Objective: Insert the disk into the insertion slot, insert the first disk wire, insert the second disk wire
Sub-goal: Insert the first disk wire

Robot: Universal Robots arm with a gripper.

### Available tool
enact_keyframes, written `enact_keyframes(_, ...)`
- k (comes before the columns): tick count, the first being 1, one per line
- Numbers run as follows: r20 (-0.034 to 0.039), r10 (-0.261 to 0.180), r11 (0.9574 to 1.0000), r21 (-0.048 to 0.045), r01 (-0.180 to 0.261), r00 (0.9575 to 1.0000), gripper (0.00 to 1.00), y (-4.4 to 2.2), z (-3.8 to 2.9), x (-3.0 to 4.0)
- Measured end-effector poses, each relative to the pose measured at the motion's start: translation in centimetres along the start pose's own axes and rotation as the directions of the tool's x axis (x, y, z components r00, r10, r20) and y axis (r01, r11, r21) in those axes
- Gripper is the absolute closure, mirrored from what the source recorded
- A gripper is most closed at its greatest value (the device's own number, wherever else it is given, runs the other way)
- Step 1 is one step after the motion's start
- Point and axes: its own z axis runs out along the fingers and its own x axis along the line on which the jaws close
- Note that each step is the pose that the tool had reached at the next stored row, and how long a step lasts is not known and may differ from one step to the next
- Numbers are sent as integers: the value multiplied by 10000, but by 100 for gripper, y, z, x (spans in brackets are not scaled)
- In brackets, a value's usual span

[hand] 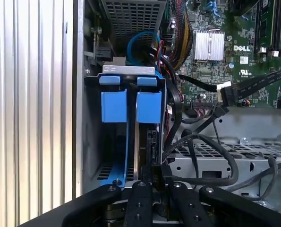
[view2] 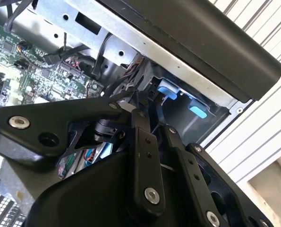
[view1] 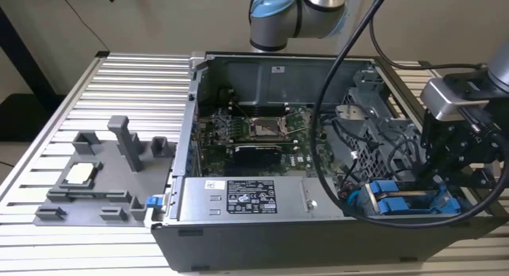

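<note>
1. Exterior view: my gripper (view1: 435,189) hangs at the frame's lower right, directly over the insertion slot (view1: 406,203). Risk: the thick black cable (view1: 318,127) could snag.
2. Second wrist view: my fingers (view2: 141,127) stand nearly together at the slot mouth.
3. First wrist view: I pinch a black wire plug (hand: 155,171). The disk (hand: 147,137) appears seated edge-on in the slot, just beyond my fingertips. A tilted plug would jam.

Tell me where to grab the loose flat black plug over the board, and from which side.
Take the plug by its two broad flat faces, just behind the mating end, not by the cable. Those faces look parallel and rigid; the cable would likely flex. Come in from the case's open side: the plug hangs free above the board there.
</note>
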Motion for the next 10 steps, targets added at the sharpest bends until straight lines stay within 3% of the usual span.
enact_keyframes(4, 2, 45, 10000, 1, -45, 10000, 81, 1, 44, 2)
enact_keyframes(10, 0, 47, 10000, 2, -47, 10000, 81, 0, 52, 5)
